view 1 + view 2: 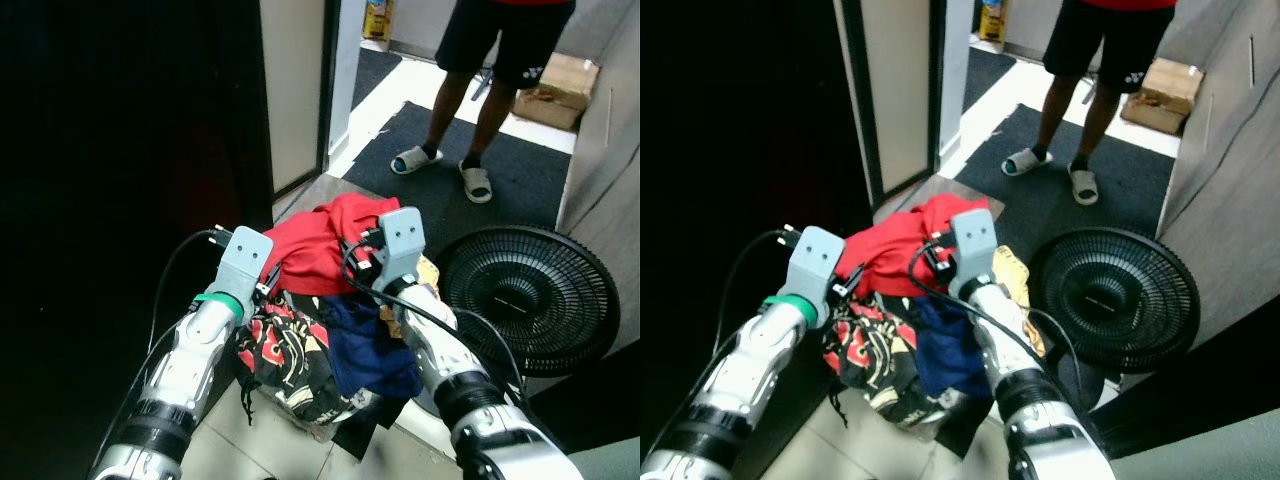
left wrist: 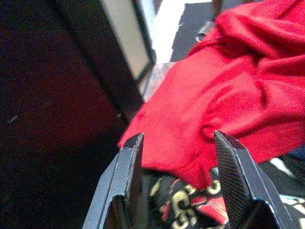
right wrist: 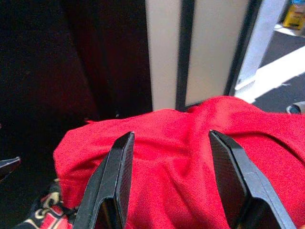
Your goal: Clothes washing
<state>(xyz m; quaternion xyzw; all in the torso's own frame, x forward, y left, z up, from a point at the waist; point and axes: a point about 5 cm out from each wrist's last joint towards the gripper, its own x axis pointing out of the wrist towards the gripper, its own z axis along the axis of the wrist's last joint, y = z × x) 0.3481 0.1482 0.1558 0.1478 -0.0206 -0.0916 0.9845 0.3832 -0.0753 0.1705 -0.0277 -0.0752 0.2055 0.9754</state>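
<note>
My left gripper (image 2: 178, 191) stood wide apart over the near edge of the crumpled red cloth garment (image 1: 325, 245), nothing between its black fingers (image 2: 125, 183). My right gripper (image 3: 171, 186) was likewise spread wide and empty, hovering just above the same red fabric. That garment topped a heap of laundry directly ahead of me at twelve o'clock, with a black, red and gold patterned cloth (image 1: 285, 355) under it toward seven o'clock and a navy blue garment (image 1: 370, 350) toward five o'clock. I could not make out whether a basket held the heap.

The step in hand, as I judged it, was gathering the load for washing. To do it well I would have lowered both grippers into a thick fold of the red cloth rather than its flat skin, closed firmly, and lifted slowly, since the loose pieces beneath could drag along or spill.

The heap sat over pale tiled floor (image 1: 240, 430). A round black floor fan (image 1: 520, 295) lay flat just beside it at three o'clock. At nine o'clock stood a dark surface, too dim to read. At one o'clock a person in dark shorts and white slide sandals (image 1: 440, 160) stood on a dark grey floor mat (image 1: 520, 175), a brown cardboard box (image 1: 555, 90) beyond.
</note>
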